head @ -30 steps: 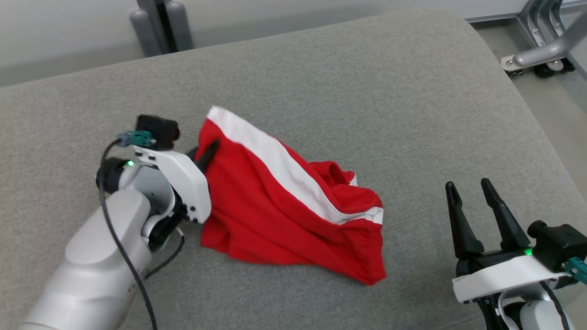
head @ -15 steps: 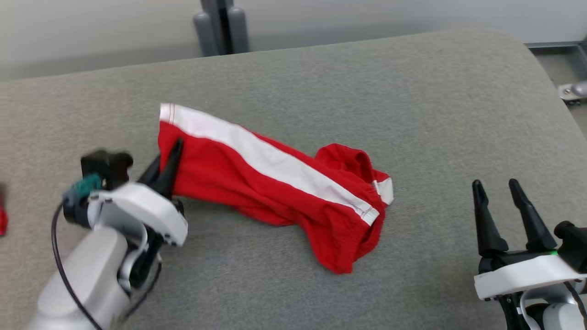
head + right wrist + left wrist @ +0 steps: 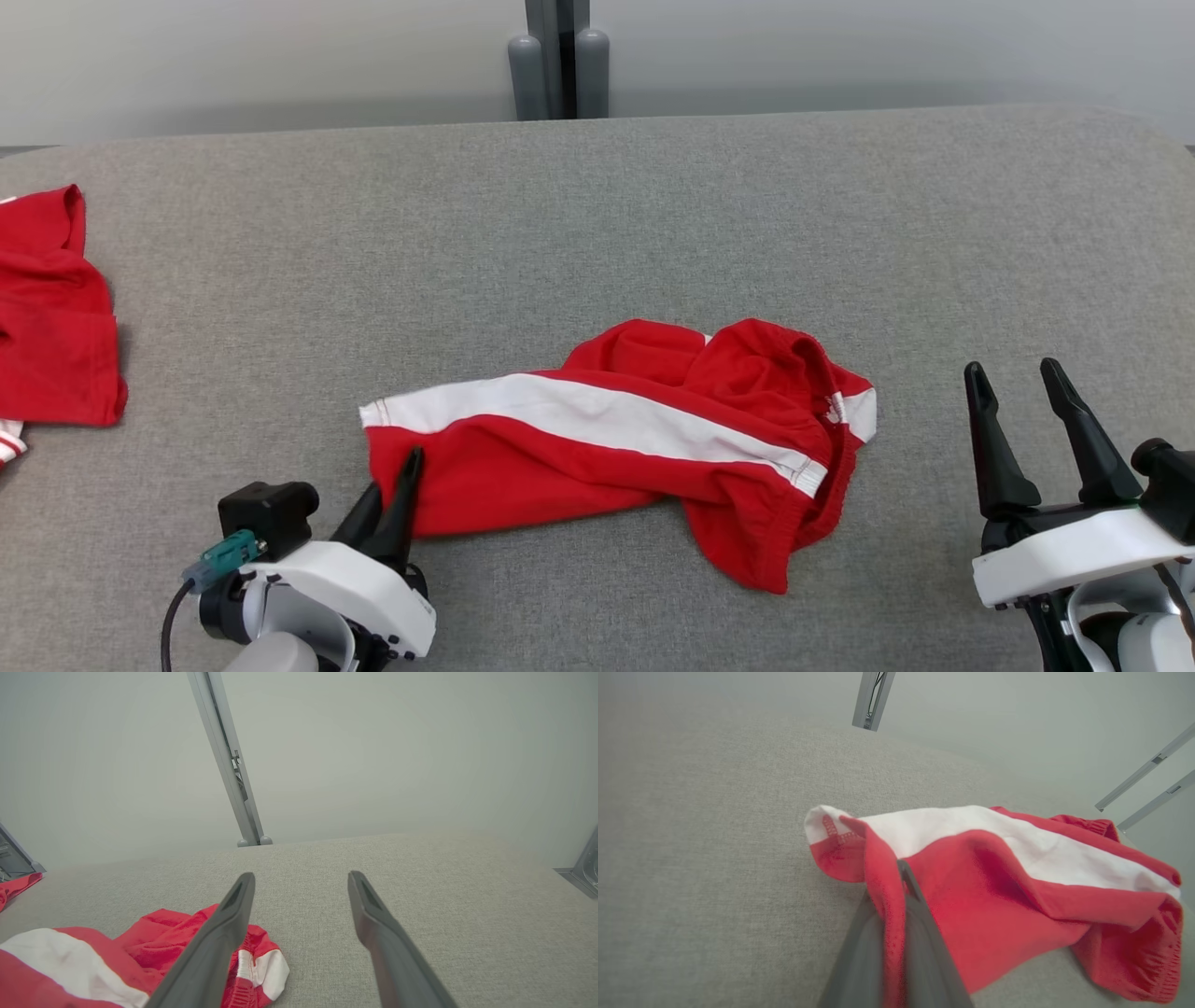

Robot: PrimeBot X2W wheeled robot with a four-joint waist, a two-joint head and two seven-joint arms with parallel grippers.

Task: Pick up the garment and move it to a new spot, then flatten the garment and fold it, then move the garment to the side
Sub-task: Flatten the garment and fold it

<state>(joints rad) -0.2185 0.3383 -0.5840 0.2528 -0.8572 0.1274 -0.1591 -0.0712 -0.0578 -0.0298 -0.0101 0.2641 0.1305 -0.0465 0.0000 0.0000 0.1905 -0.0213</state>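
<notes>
The garment point(image 3: 56, 317) is red cloth with a bit of striped trim, lying at the far left edge of the grey cushion point(image 3: 653, 205) and cut off by the picture; a corner of the garment point(image 3: 16, 886) also shows in the right wrist view. My left gripper point(image 3: 397, 481) is far from it, shut on the hem of red shorts point(image 3: 597, 439) with a white side stripe. In the left wrist view, the shorts point(image 3: 994, 896) drape over the closed left gripper point(image 3: 901, 875). My right gripper point(image 3: 1013, 369) stands open at the lower right with nothing in it, just right of the shorts point(image 3: 187, 933).
The cushion's rounded back edge meets a pale wall, where a grey post point(image 3: 560, 56) stands at the middle. Bare cushion lies between the shorts and the garment and to the right of the shorts. A metal frame point(image 3: 579, 868) shows at the far right.
The head camera has swung left, bringing the garment into view. My left gripper, still shut on the shorts' hem, has drawn back toward me, stretching the shorts out. The right gripper stays open.
</notes>
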